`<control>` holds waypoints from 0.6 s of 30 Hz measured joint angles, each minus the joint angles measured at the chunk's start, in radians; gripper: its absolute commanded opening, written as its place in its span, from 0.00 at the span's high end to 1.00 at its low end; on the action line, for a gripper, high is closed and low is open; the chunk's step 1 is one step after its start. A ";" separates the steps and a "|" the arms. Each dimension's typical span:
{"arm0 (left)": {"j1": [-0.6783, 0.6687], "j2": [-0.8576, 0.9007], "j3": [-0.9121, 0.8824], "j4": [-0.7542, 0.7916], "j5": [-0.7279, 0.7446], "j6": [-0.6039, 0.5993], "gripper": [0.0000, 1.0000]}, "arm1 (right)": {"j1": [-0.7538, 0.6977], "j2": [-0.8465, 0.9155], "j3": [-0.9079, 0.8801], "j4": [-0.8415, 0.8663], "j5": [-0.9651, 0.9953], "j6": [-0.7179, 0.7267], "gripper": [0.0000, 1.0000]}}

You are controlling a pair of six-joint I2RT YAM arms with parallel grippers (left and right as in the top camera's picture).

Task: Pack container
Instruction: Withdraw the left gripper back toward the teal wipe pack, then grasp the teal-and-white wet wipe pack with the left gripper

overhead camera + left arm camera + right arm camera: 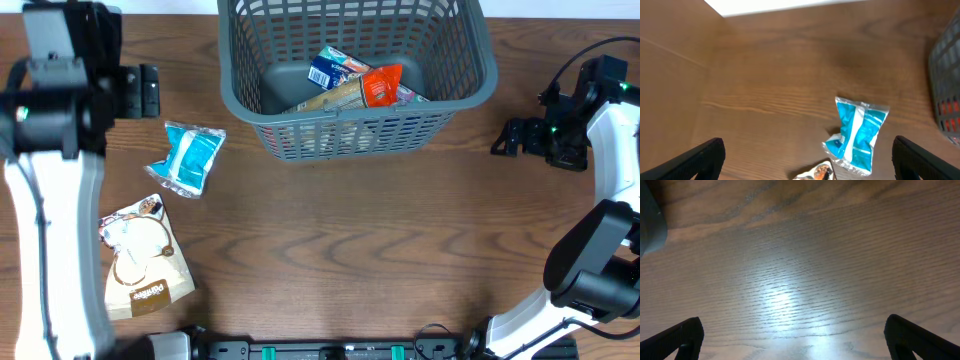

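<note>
While both grippers hang over the table [350,260], nothing is held by either. The left gripper [808,144] is seen with its 2 fingers [695,160] spread wide. The right gripper [793,324] is spread just as wide, and only bare wood is seen between its fingers [677,340].

Ahead of the left gripper, nearer 1 finger than the other, a blue pack [857,135] is found lying flat on the wood, apart from both fingers. Just beside that pack, at the lower edge of the wrist view, the tip of a cream-white bag [817,172] is cut off by the frame. From overhead, the bag [143,258] is seen whole beside the left arm, near the blue pack [188,157] but not touching it.

The container [360,112] is set on the table between the 2 grippers, well apart from each. Its lattice wall [945,75] is caught at the far side of the left wrist view, beyond the blue pack. Inside it, 3 snacks are piled: a dark blue pack [338,68], an orange pack [382,85] and a beige pack [330,97], overlapping one another.

The table between the right gripper [515,138] and the container wall is seen as bare wood.
</note>
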 measured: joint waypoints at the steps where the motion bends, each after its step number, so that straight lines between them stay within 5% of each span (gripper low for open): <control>1: 0.006 0.031 0.000 0.000 0.011 0.000 0.01 | 0.000 0.000 0.000 0.000 0.000 0.000 0.01; 18: 0.015 0.401 -0.012 -0.014 0.120 -0.010 0.01 | 0.000 0.000 0.000 0.000 0.000 0.000 0.01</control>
